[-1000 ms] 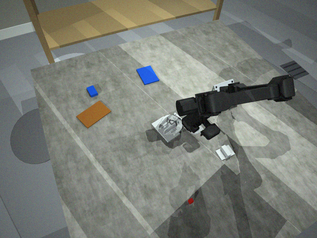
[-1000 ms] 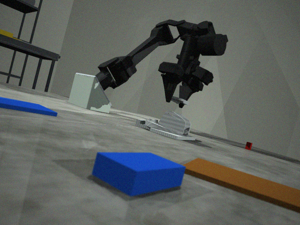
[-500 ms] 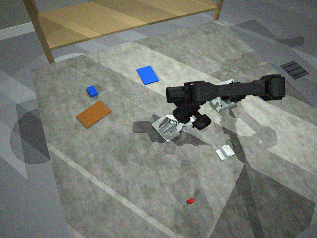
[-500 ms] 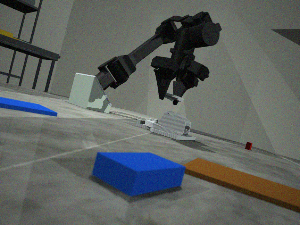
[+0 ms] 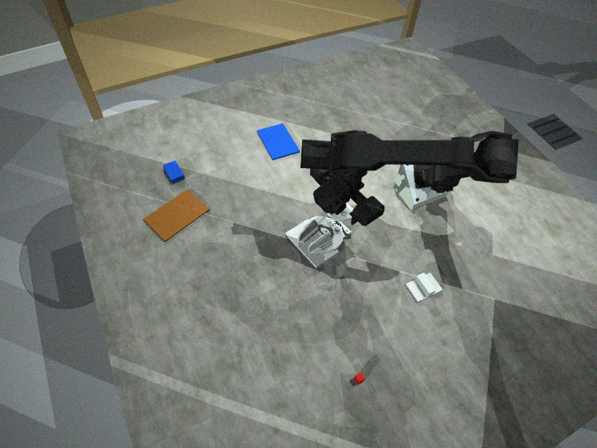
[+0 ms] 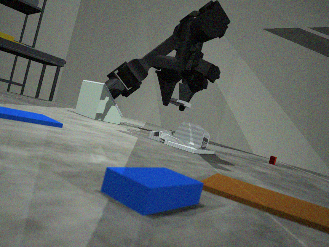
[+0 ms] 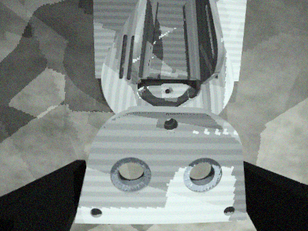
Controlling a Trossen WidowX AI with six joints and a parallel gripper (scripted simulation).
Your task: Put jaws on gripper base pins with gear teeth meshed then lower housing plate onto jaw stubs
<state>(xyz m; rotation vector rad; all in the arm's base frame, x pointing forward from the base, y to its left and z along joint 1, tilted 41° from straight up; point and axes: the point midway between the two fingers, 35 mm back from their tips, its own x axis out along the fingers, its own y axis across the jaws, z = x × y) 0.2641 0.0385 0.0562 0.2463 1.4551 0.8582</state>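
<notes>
My gripper (image 5: pixel 347 210) (image 6: pixel 174 104) (image 7: pixel 160 168) is shut on the housing plate (image 5: pixel 343 213) (image 6: pixel 186 103) (image 7: pixel 164 142), one finger at each side edge. The plate is pale, with two round holes and small screw holes. It hangs above the pin end of the gripper base, clear of it in the exterior view. Both jaws, the left jaw (image 7: pixel 144 46) and the right jaw (image 7: pixel 194 46) in the wrist view, lie on the base side by side. The square board (image 5: pixel 316 263) (image 6: pixel 180 146) (image 7: pixel 232 21) lies under their far ends. The plate hides the stubs and gear teeth in the wrist view.
A white stepped block (image 5: pixel 424 287) and a red cube (image 5: pixel 358 377) (image 6: pixel 272 160) are on the table. An orange slab (image 5: pixel 176 215) (image 6: pixel 260 198), a blue block (image 5: pixel 173 172) (image 6: pixel 151 183) and a blue slab (image 5: pixel 278 141) (image 6: pixel 29 117) lie farther off. The pale wedge mount (image 6: pixel 90 98) stands behind.
</notes>
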